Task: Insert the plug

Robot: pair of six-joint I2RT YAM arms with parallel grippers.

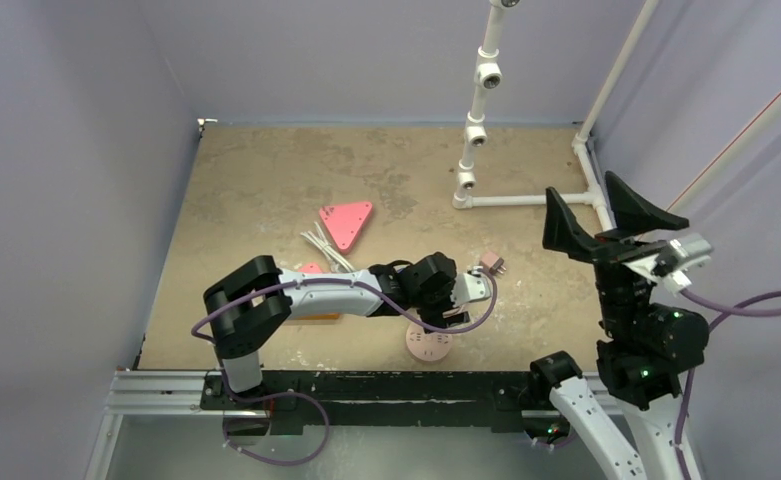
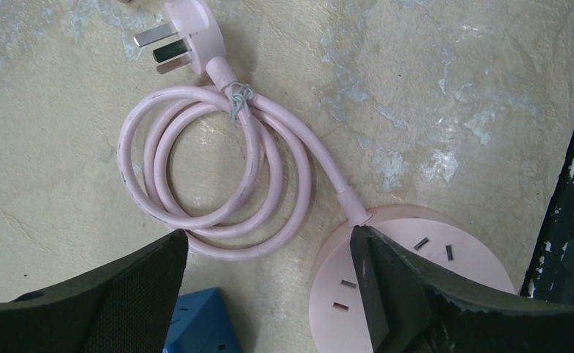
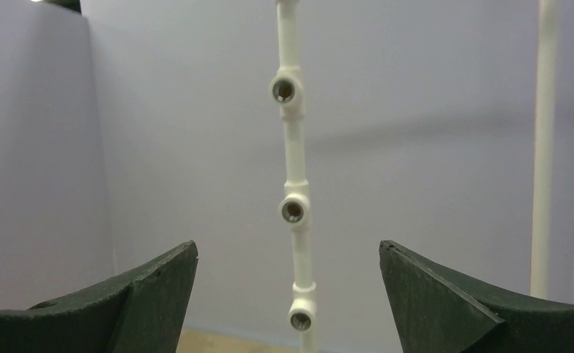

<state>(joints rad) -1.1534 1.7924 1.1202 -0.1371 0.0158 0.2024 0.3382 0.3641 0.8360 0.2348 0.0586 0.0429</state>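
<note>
Left wrist view: seemingly approach step, left pincer (image 2: pixel 269 235) released, empty above the cord (image 2: pixel 254 158); next, reach the plug (image 2: pixel 184 33) at eleven o'clock

Table (image 1: pixel 256 180), mottled tan, as I view it from above. My landmark is the round pink socket (image 1: pixel 428 346) near its front edge. The cord (image 2: pixel 217 176) leaves the socket's rim and lies coiled beside it, ending in the plug (image 2: pixel 184 37). A blue block (image 2: pixel 195 323) lies just beside the socket. Beyond the socket to the left I note a pink triangle (image 1: pixel 347 222) and white sticks (image 1: pixel 324 250). Well beyond it to the right stands a white pipe frame (image 1: pixel 526 200).
</note>
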